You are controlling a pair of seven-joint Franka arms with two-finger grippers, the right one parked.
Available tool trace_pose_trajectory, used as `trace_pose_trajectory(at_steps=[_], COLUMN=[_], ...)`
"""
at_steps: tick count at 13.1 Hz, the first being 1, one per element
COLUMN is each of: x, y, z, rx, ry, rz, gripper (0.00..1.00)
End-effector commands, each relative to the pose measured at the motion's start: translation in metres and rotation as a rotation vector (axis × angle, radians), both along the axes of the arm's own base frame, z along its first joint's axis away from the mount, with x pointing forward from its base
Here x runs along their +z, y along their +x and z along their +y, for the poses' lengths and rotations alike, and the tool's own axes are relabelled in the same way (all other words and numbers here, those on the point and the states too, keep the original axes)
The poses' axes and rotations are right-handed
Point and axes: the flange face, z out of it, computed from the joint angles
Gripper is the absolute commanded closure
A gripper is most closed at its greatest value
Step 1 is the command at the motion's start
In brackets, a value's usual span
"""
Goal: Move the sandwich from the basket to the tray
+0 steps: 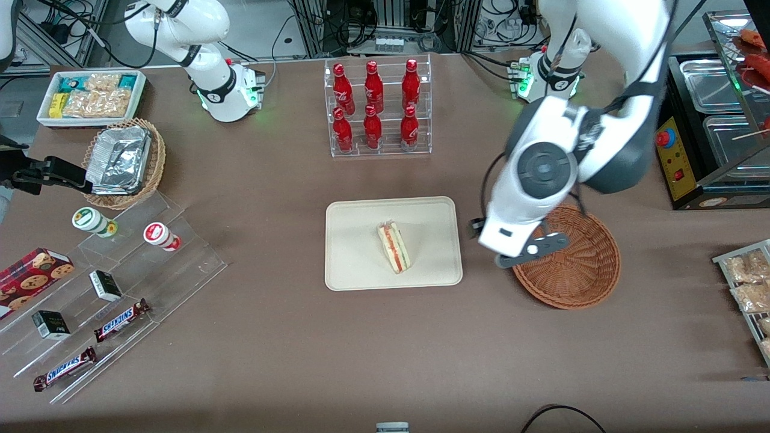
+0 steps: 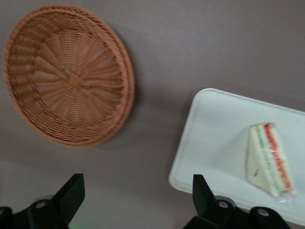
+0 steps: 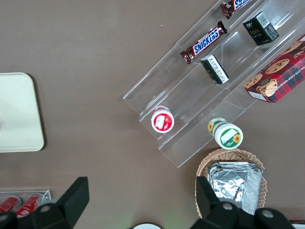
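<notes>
A clear-wrapped sandwich [image 1: 393, 247] lies flat near the middle of a cream-beige tray [image 1: 355, 264] on the brown tabletop [image 1: 301, 337], its red and green filling stripes facing up along the cut edge. The working left arm's end effector [image 1: 533, 248] hangs clear of it, above the strip of tabletop between the tray and the reddish-brown wicker basket [image 1: 580, 273], at the basket's rim nearest the tray. Its two black fingers [image 2: 69, 193] stand wide apart with nothing between them; the wrist camera sees bare brown tabletop in the gap, the basket's woven bowl [image 2: 66, 71] holding nothing on one side and the tray's rounded corner [image 2: 190, 162] with the sandwich [image 2: 268, 160] on the other. The sandwich sits well apart from the end effector, toward the parked arm's end of the table. Farther from the front camera than the end effector, a clear acrylic rack [image 1: 380, 108] holds six red bottles [image 1: 372, 127]. Much farther toward the parked arm's end stand a tan wicker basket of silver foil packs [image 1: 120, 161], a white bin of snack packets [image 1: 91, 96] and clear stepped shelves [image 1: 108, 300] carrying Snickers bars [image 1: 120, 320], small cups and a cookie box [image 1: 30, 273].
</notes>
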Motion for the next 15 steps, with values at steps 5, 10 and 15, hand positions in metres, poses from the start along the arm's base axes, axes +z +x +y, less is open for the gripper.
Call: trace_pose_trajectory(at_steps=[5,10,15], x=[0.068,0.123,0.147], y=[-0.039,-0.059,-0.069], z=[0.129,0.191,0.198], rx=[-0.255,-0.417,-0.430], ry=[-0.094,-0.171,-0.155], rz=[0.052,0.057,0.028], gripper=[0.00,0.00,0.00])
